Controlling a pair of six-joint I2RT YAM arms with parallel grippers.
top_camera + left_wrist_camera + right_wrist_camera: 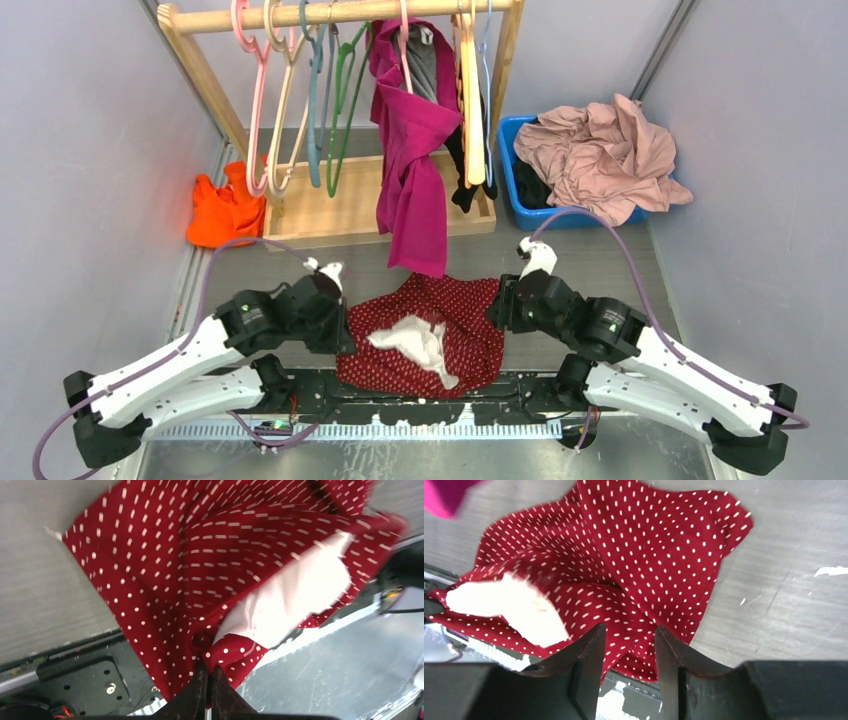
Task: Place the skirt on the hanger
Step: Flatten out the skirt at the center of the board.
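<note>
1. The hanger (259,110) hung on a rail (340,12) beyond the skirt (468,325), to its left and well apart.
2. The left end effector (209,669) was pinched closed on the skirt's left edge.
3. The skirt lay crumpled on the desk (610,270).
4. The right end effector (628,632) sat at the skirt's right edge, fingers apart.

skirt (200,570): upper-right corner blurred, top cropped | magenta garment (444,495): blurred, mostly out of frame

A robotics lab test cell: bare grey partition walls (80,150), a wooden clothes rack (200,70), a blue laundry bin (512,160).
</note>
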